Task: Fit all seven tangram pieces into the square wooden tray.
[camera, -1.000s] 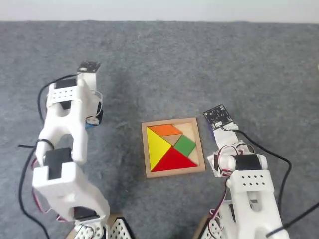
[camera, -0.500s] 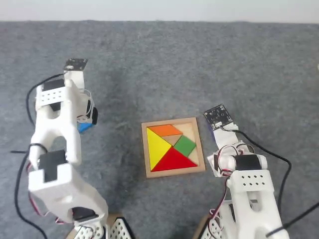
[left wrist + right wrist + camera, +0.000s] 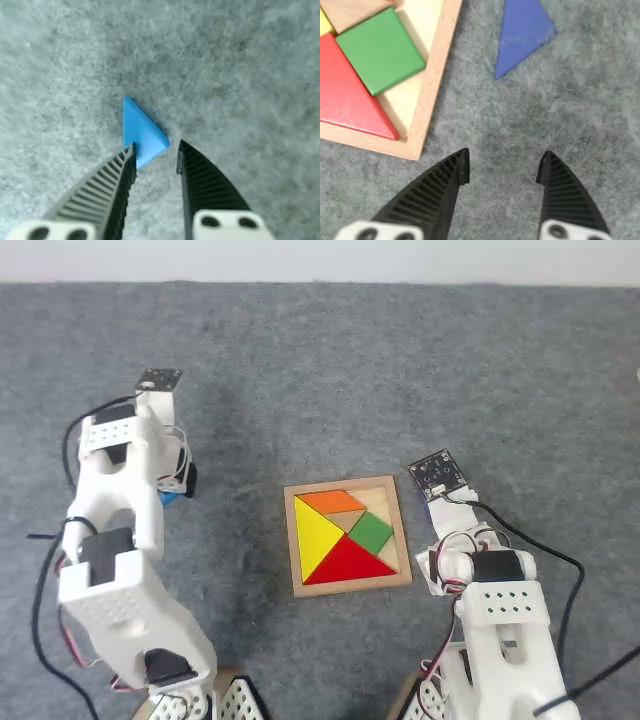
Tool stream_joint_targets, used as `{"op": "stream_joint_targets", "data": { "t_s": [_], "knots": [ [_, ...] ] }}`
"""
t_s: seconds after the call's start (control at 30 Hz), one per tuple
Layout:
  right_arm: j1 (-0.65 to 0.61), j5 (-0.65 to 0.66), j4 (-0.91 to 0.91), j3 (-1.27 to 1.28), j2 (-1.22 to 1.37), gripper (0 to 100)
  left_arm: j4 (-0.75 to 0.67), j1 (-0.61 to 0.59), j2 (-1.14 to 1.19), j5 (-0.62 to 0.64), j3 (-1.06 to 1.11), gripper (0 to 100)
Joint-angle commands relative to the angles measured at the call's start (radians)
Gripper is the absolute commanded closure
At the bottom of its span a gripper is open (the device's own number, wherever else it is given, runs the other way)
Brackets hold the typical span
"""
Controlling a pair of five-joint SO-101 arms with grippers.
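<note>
2 white blocky arms (image 3: 118,500) (image 3: 505,625), thin black cables (image 3: 540,543), black ribbed claws (image 3: 155,148) (image 3: 502,165) on white bases

pieces (image 3: 345,540) in tray (image 3: 435,75), one triangle (image 3: 142,131) well left, other triangle (image 3: 522,32) just beside tray

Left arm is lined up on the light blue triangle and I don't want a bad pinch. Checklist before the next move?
1. The left jaws are open: ok.
2. The left jaws straddle the light blue triangle: not ok, one jaw tip overlaps the piece and only a corner sits in the gap.
3. Height of the left jaws above the piece: cannot tell.
4. Free slot in the tray: ok, bare wood shows beside the green square.
5. The right jaws are clear of the tray: ok, open over the carpet beside its corner.
6. The dark blue triangle is placed: not ok, it lies outside the tray.
</note>
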Motion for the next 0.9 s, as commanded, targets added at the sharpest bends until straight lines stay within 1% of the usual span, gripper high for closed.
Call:
{"op": "stream_joint_targets", "data": {
  "t_s": [0.0,0.27,0.47,0.87],
  "knots": [
    [0.01,-0.009,-0.022,-0.003,-0.002,76.4,0.008,-0.002,0.02,-0.017,-0.005,87],
    [0.01,-0.009,-0.022,-0.003,-0.002,76.4,0.011,-0.003,0.021,-0.017,-0.027,87],
    [0.01,-0.009,-0.022,-0.003,-0.002,76.4,0.012,-0.003,0.021,-0.018,-0.027,81],
    [0.012,-0.009,-0.021,-0.003,-0.002,76.4,0.023,-0.005,0.023,-0.025,-0.027,81]
  ]
}}
